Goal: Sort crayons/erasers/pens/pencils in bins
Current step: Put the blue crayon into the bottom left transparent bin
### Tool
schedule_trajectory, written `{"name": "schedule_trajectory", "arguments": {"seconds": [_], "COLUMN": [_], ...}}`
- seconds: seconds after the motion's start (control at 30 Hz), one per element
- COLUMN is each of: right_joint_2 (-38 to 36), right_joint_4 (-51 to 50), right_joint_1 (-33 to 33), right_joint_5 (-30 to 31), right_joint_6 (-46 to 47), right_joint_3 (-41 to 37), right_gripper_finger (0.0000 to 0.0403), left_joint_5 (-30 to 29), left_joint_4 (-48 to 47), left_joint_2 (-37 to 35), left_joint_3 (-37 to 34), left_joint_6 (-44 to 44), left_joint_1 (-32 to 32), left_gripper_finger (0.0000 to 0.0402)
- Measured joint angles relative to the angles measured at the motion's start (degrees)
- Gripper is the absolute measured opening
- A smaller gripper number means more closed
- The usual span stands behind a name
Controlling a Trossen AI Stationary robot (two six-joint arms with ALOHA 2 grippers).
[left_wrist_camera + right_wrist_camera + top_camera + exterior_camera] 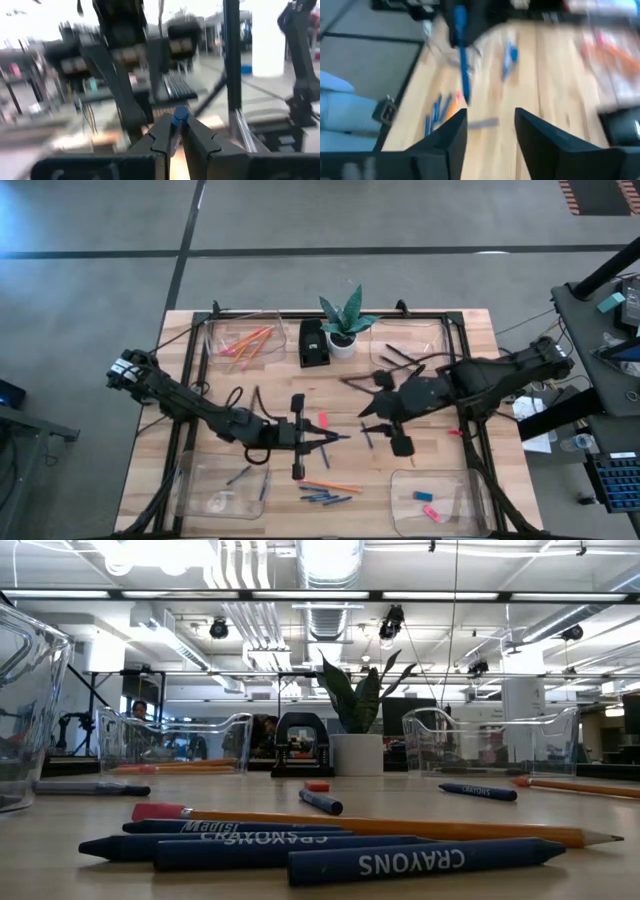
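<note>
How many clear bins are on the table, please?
4, one near each table corner: back-left bin, back-right bin, front-left bin, front-right bin. None seems hidden.

Four bins [243, 340] are set at the table's [150, 410] corners. Pencils [247, 342] lie in the far-left bin, erasers [427, 504] in the near-right one. Between the far bins a potted plant [343, 325] is placed. Loose crayons [325, 497] lie between the near bins.
</note>
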Motion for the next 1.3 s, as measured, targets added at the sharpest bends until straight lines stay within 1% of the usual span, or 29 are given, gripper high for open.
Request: {"name": "schedule_trajectory", "arguments": {"seconds": [0.1,0.17,0.33,0.4,0.47,0.53,0.63,0.73,0.83,0.97,1.1,1.2,1.3], "right_joint_2": [-0.04,0.0,0.16,0.16,0.16,0.16,0.24,0.24,0.24,0.22,0.2,0.2,0.18], "right_joint_4": [-7.47,-11.36,-21.61,-23.2,-23.42,-23.25,-22.91,-22.11,-20.93,-16.56,-11.52,-8.9,-7.2], "right_joint_1": [0.02,0.02,0.02,0.02,0.02,0.02,0.02,0.02,0.02,0.02,0.02,0.02,0.02], "right_joint_5": [3.83,7.44,17.22,19.58,20.32,20.3,20.29,20.22,19.8,19.31,19.28,19.08,18.28], "right_joint_6": [7.22,12.46,26.02,30.52,34.38,37.84,41.83,45.05,49.03,50.79,50.8,51.1,53.37], "right_joint_3": [0.94,-0.41,-6.99,-10.38,-13.61,-16.75,-21.42,-25.58,-28.33,-30.72,-32.69,-34.12,-35.7], "right_gripper_finger": [0.0174,0.018,0.0182,0.0182,0.0182,0.0182,0.0182,0.018,0.018,0.0178,0.0178,0.0178,0.0178], "left_joint_5": [-0.31,-0.52,-0.81,0.41,2.23,2.98,3.26,3.24,3.25,5.46,8.83,13.85,19.62], "left_joint_4": [-10.02,-18.87,-43.48,-51.39,-57.0,-60.53,-64.9,-67.19,-68.57,-69.56,-77.41,-81.93,-82.11], "left_joint_2": [-0.99,-3.11,-12.73,-16.7,-20.56,-23.73,-26.32,-26.76,-24.85,-21.47,-17.38,-14.44,-11.48], "left_joint_3": [0.23,0.55,1.46,1.46,1.24,0.52,-1.06,-2.09,-2.34,-2.51,-2.62,-2.8,-3.06], "left_joint_6": [-6.91,-14.06,-35.68,-44.66,-53.14,-60.69,-71.38,-81.04,-88.02,-94.1,-100.98,-105.86,-106.79], "left_joint_1": [0.0,0.0,-0.69,-1.52,-3.03,-5.53,-10.73,-16.13,-20.39,-23.92,-24.87,-24.77,-24.83], "left_gripper_finger": [0.0015,0.0015,0.0015,0.0015,0.0014,0.0014,0.0014,0.0014,0.0014,0.0014,0.0014,0.0014,0.0019]}}
